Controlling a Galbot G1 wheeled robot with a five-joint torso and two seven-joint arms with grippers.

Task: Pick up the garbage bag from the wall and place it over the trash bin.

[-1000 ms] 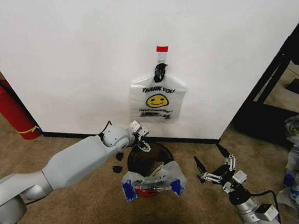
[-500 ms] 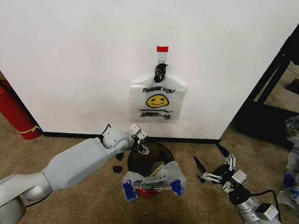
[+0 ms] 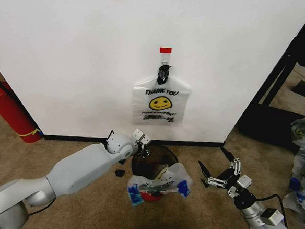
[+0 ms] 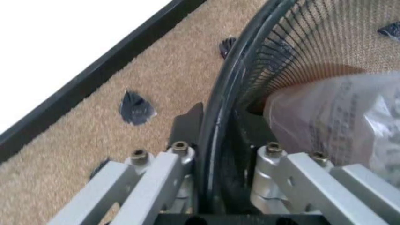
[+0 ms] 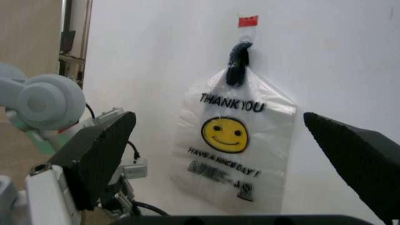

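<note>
The garbage bag point(image 3: 160, 101) with the yellow smiley is hanging flat on the wall point(image 3: 83, 52) from a small hook point(image 3: 165, 51) under a red tape strip point(image 3: 165, 50), directly above the trash bin point(image 3: 154, 157), at its 12 o'clock in the head view. The left gripper point(image 3: 144, 150) is reaching down at the bin's 11 o'clock edge; in the left wrist view its jaws are straddling the black wire rim point(image 4: 218, 122), one finger inside, one outside, closing on it. Another crumpled bag point(image 3: 158, 185) with blue print is draping over the bin's near side at 6 o'clock. The right gripper point(image 3: 211, 177) is hovering low over the carpet point(image 3: 83, 204) at the bin's 3 o'clock, fingers spread wide, gripping nothing, facing the hanging bag. A red fire extinguisher point(image 3: 8, 112) is standing at the wall far off at 9 o'clock.
</note>
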